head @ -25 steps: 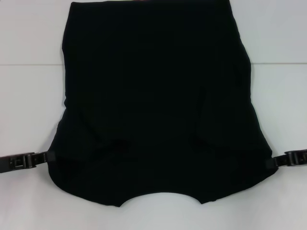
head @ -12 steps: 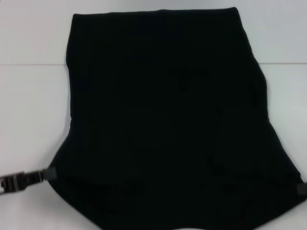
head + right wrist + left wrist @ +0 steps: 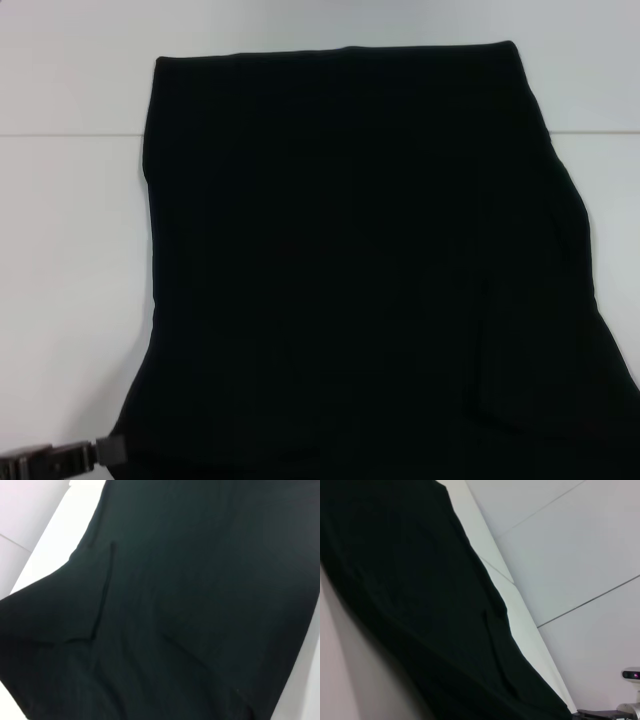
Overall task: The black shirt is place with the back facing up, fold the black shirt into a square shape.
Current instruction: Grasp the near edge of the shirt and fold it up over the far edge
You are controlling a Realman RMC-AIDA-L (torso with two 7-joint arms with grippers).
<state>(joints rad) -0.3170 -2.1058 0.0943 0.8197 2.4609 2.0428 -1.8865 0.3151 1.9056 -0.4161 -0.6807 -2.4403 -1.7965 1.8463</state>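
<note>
White table [image 3: 70, 250], black shirt [image 3: 350, 260] lifted, left hand [image 3: 100, 452] gripping its edge, right hand unseen.

The shirt [image 3: 415, 605] hangs as a dark sheet across the view, with the white bench [image 3: 520, 620] behind it.

Lifted black shirt [image 3: 360, 260] hangs as a wide curtain inward of the left gripper [image 3: 105, 450], which sits at its lower left corner; no way through toward the right side. Outward of that gripper, bare white table [image 3: 70, 280], open passage. Beyond the shirt's far hem more bare table, reachable along the shirt's outer edge.
</note>
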